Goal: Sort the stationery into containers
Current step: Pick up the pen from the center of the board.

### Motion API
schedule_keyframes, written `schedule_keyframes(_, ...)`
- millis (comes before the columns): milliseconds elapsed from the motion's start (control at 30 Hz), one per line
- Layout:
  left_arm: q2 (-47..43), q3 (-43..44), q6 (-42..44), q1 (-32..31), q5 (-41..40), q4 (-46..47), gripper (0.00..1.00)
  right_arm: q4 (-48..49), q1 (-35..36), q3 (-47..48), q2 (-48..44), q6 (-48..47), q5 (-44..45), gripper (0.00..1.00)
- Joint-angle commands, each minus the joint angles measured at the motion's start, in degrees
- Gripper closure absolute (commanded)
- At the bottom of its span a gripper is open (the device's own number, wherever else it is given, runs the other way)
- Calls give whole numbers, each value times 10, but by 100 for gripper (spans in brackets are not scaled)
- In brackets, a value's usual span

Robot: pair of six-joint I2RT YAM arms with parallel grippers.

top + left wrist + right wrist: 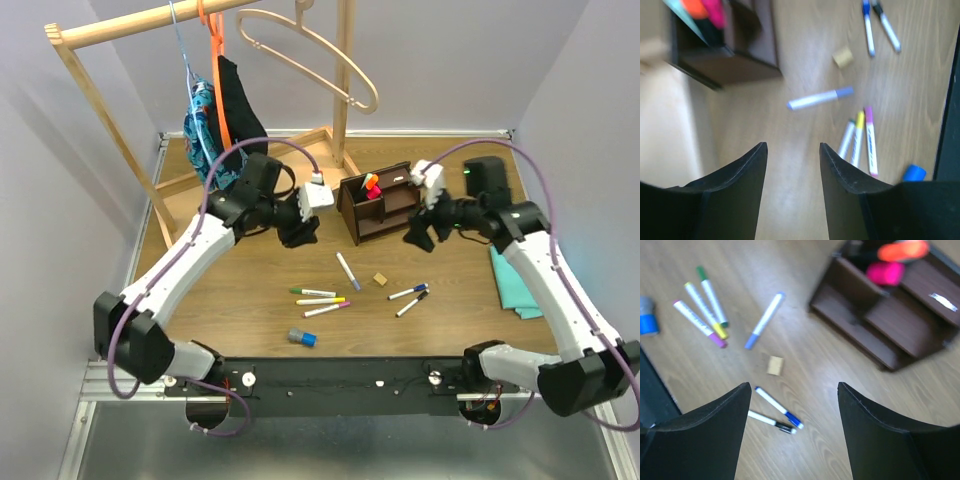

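The dark brown organiser (382,207) stands at mid-table with the orange and pink highlighters (370,183) upright in one compartment. In front of it lie a lilac-capped marker (347,270), green, yellow and pink-capped markers (320,300), blue and black-capped markers (409,297), a tan cube (380,279) and a grey-blue cylinder (302,337). My left gripper (298,238) hovers just left of the organiser, open and empty (792,147). To the organiser's right, my right gripper (418,238) is open and empty (794,387), above the blue marker (777,407) and cube (775,365).
A pale wooden clothes rack (120,130) with hangers and hanging garments stands at the back left. A folded teal cloth (515,285) lies at the right under the right arm. A black rail (340,375) runs along the near edge.
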Motion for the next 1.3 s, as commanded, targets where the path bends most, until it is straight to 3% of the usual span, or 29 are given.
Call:
schedule_keyframes(0,-83,102,-37,-11,6,16,44,22,119,-6,53,6,58,23)
schedule_keyframes(133,-156,114,-56,-14,-18,42,40,85,190,4,112,70,101,23)
schedule_keyframes(267,-229,111,-101,-5,-132,51,37,128,278,16,180,97,125,23)
schedule_keyframes(367,-261,104,-113,25,-140,64,36,156,316,32,234,110,122,23)
schedule_keyframes(500,-283,110,-178,113,-122,95,33,195,343,63,313,135,135,22)
schedule_keyframes(667,-325,96,-214,170,-92,109,31,205,371,117,408,112,173,22)
schedule_keyframes(1267,-367,33,-222,196,-89,137,29,192,436,180,525,82,212,23)
